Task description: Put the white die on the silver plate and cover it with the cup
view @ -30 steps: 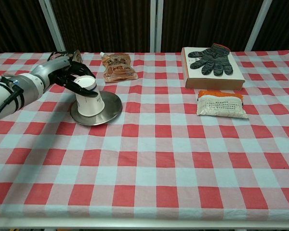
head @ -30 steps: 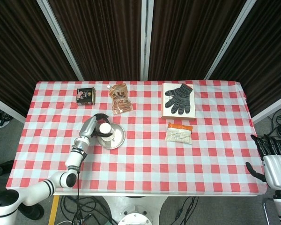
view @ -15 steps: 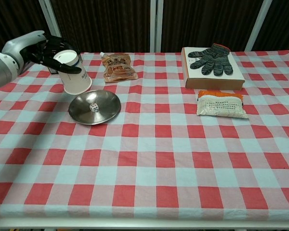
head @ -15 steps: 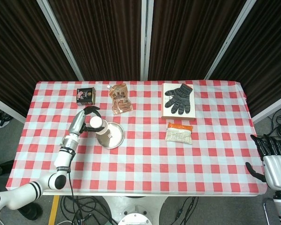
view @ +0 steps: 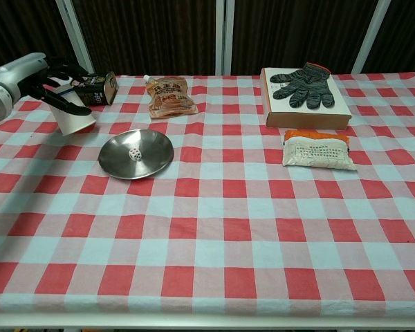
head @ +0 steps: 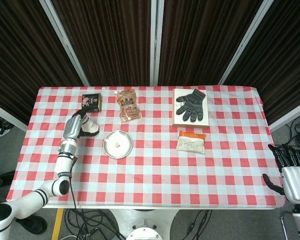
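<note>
The silver plate lies left of the table's centre, with the white die uncovered in its middle. To the plate's left my left hand grips the white cup, which is tilted with its mouth downward, clear of the plate. I cannot tell whether the cup touches the cloth. In the head view my right hand hangs beyond the table's right front corner, fingers apart and holding nothing.
At the back left stands a small dark box, just behind the cup. An orange pouch lies behind the plate. A striped glove rests on a cardboard box, with an orange-white packet in front.
The left hand lifted the cup off the plate and carried it left, uncovering the die. The right hand has not moved.
</note>
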`<action>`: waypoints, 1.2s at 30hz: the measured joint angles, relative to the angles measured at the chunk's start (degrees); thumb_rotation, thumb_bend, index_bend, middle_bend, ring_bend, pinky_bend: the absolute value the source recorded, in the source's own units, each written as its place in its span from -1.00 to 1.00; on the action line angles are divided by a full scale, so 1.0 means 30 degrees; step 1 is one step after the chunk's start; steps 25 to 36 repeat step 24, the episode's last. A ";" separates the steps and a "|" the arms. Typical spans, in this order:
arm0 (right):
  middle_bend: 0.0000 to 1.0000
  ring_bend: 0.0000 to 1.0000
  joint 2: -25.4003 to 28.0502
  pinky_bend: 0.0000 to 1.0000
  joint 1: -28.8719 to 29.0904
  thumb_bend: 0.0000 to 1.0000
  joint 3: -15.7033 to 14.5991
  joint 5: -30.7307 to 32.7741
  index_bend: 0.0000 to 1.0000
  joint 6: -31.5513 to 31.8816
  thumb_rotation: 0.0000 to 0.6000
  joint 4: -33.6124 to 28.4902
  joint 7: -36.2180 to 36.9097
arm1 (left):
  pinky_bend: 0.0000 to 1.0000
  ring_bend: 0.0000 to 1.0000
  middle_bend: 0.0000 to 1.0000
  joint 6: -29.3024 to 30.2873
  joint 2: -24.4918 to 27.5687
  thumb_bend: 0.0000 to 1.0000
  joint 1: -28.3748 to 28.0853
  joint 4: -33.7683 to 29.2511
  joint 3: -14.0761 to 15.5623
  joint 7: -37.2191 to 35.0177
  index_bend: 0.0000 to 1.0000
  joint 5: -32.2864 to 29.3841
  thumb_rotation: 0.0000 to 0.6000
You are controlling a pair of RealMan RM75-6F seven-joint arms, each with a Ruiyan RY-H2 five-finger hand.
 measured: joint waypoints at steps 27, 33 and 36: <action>-0.70 -1.00 -0.0224 -0.86 0.0144 -0.56 0.0089 0.0207 -0.84 -0.0358 1.00 0.0652 0.0450 | -0.81 -0.81 -0.63 1.0259 0.9305 -0.75 0.8170 -1.0002 0.4853 0.6960 -0.60 0.4357 1.00; -0.70 -1.00 -0.0224 -0.86 0.0144 -0.56 0.0089 0.0207 -0.84 -0.0358 1.00 0.0652 0.0450 | -0.81 -0.81 -0.63 1.0259 0.9305 -0.75 0.8170 -1.0002 0.4853 0.6960 -0.60 0.4357 1.00; -0.70 -1.00 -0.0224 -0.86 0.0144 -0.56 0.0089 0.0207 -0.84 -0.0358 1.00 0.0652 0.0450 | -0.81 -0.81 -0.63 1.0259 0.9305 -0.75 0.8170 -1.0002 0.4853 0.6960 -0.60 0.4357 1.00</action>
